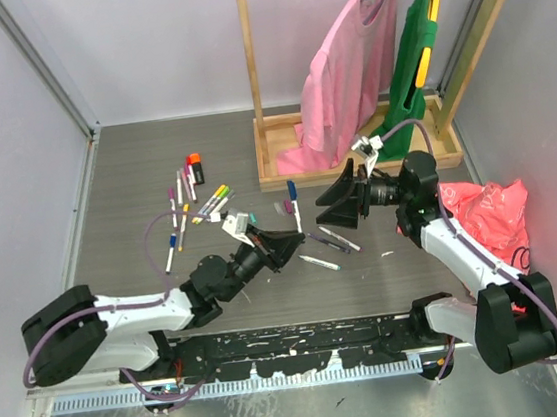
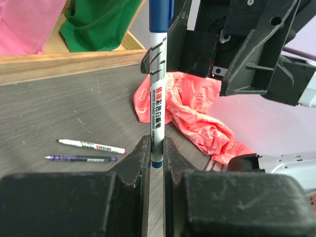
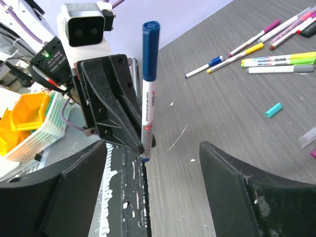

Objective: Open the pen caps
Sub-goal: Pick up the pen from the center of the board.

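One pen [image 3: 148,103] is standing upright, left pincer [image 2: 157,153] clamping its base; right pincer [image 3: 153,148] is gaping apart. Better closing squarely on blue cap [image 3: 150,49], pulling straight along barrel.

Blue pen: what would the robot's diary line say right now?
left end effector: shut on blue pen, upright | blue cap: on | right end effector: open, apart from pen

About twelve pens [image 1: 215,198], one loose teal cap [image 3: 273,109], two garments [image 1: 348,70], one red bag [image 1: 480,208].
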Motion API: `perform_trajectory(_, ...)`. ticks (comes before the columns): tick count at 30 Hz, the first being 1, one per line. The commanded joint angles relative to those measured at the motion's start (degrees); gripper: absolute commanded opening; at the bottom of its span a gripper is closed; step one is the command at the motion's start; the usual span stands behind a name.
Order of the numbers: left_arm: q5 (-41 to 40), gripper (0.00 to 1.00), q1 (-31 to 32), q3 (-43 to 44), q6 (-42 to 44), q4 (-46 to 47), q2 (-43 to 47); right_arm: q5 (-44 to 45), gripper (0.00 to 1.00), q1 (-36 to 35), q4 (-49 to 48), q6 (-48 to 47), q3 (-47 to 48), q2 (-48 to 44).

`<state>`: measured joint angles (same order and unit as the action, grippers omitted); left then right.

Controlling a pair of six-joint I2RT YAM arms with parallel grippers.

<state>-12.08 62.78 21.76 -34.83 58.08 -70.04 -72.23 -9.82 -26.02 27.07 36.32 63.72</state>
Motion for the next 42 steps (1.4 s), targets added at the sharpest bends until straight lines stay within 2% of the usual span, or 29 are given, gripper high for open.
perform_trajectory(1, -4.4, 0.0, 2.1, 4.0, 2.1, 11.3, -4.9, 1.1, 0.81, -1.2, -21.0, 14.5, -3.4, -1.4)
perform_trajectory(13, -6.6, 0.0, 3.7, 7.1, -0.6, 13.4, -11.3, 3.8, 0.71, -3.7, -17.9, 10.8, -4.8, -0.8)
perform_trajectory(24, -7.6, 0.0, 4.1, 8.8, -3.6, 14.7, -15.4, 4.0, 0.32, -5.2, -12.8, 7.2, -3.7, -0.4)
perform_trajectory(29, -7.5, 0.0, 4.2, 8.6, -3.6, 15.1, -15.4, 4.7, 0.31, -6.1, -5.3, 1.6, -1.9, 0.0)
perform_trajectory(34, -7.7, 0.0, 4.2, 8.1, -3.4, 15.1, -14.8, 5.6, 0.33, -6.3, -1.2, -1.6, -0.9, 0.2)
perform_trajectory(37, -7.6, 0.0, 4.2, 8.0, -3.3, 15.1, -14.7, 5.9, 0.32, -6.3, 0.8, -3.4, -0.4, 0.0)
perform_trajectory(38, -7.5, 0.0, 4.2, 8.0, -3.3, 15.0, -14.6, 6.0, 0.28, -6.3, 1.2, -3.9, -0.2, 0.0)
perform_trajectory(40, -7.0, 0.0, 4.2, 8.0, -3.2, 15.1, -14.6, 5.5, 0.13, -6.2, 2.0, -4.9, 0.3, -0.1)
perform_trajectory(41, -6.8, 0.06, 4.2, 7.9, -3.0, 15.2, -14.6, 5.4, 0.08, -6.2, 2.5, -5.5, 0.5, 0.0)
perform_trajectory(42, -6.6, 0.18, 4.2, 7.7, -2.6, 15.3, -14.3, 5.2, 0.03, -6.2, 3.4, -6.2, 0.9, -0.1)
